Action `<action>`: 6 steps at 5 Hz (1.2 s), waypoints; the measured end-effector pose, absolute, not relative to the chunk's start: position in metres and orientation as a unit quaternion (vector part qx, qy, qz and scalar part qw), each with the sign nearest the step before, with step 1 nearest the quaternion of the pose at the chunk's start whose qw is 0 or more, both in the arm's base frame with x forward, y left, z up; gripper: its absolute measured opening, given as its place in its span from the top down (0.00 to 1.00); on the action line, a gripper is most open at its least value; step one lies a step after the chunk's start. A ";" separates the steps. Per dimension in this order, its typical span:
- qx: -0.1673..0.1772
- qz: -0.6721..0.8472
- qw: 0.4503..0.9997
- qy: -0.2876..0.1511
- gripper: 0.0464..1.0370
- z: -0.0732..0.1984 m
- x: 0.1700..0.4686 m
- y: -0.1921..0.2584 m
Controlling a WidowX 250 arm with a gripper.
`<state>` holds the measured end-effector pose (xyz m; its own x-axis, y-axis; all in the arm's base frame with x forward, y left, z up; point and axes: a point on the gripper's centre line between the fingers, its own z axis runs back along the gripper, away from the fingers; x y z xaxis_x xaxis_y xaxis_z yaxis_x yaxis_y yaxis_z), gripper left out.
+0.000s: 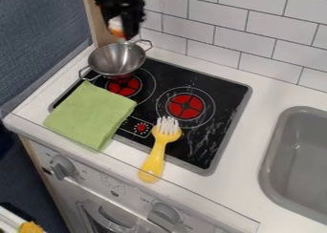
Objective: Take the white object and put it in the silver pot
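High at the upper left, above the pot's back rim, hangs my black gripper (pixel 119 28). It is shut on a small white object (pixel 115 23) with an orange lower part; the dark fingers hide some of it. Below stands the silver pot (pixel 117 60), a round metal bowl with two loop handles, upright at the stove's back left corner. The visible inside of the pot holds nothing. A gap shows between the held object and the pot's inner floor.
A folded green cloth (pixel 91 113) lies over the stove's left front edge. The yellow brush (pixel 156 153) lies across the front edge, bristles on the black cooktop (pixel 220 96). The grey sink (pixel 300 160) is at the right, the tiled wall (pixel 217 17) behind.
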<state>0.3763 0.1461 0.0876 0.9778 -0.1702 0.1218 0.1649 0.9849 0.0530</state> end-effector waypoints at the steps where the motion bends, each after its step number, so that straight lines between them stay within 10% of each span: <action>1: 0.016 -0.074 0.995 -0.061 0.51 0.080 0.374 0.153; 6: 0.024 -0.034 0.999 0.007 0.43 0.022 0.365 0.160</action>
<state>0.3654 0.1600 0.0217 0.9976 -0.0673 -0.0162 0.0680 0.9965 0.0480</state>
